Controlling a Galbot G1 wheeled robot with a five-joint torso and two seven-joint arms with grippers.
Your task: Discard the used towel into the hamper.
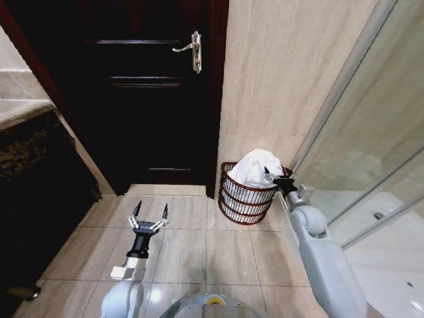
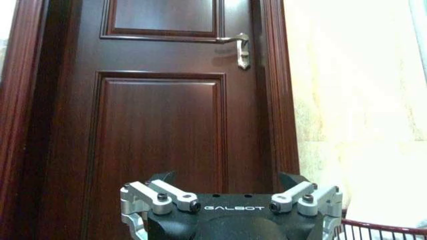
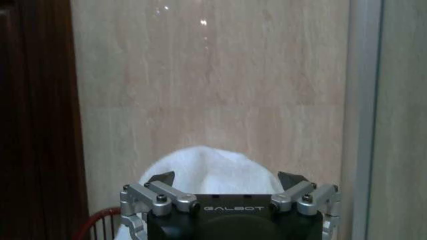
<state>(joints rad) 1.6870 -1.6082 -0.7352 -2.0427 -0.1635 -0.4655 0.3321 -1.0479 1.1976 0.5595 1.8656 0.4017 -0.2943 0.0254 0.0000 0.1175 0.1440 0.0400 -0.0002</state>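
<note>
One dark door point(image 1: 149, 93) fills the wall at twelve o'clock. At about one o'clock the hamper point(image 1: 243, 199) stands on the tiled floor point(image 1: 199, 245) against the beige wall, the white towel point(image 1: 255, 167) heaped in it above the rim. The right gripper point(image 1: 275, 175) hangs at the hamper's rim beside the towel, fingers spread, released. The left gripper point(image 1: 151, 215), also spread, hovers over the floor at eleven o'clock.

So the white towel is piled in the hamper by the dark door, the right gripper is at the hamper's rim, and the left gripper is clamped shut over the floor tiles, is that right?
Not quite. The left gripper is open, its fingers spread over the floor tiles, as the head view shows. The rest holds: the white towel is piled in the hamper beside the dark door, and the right gripper is at the hamper's rim.
</note>
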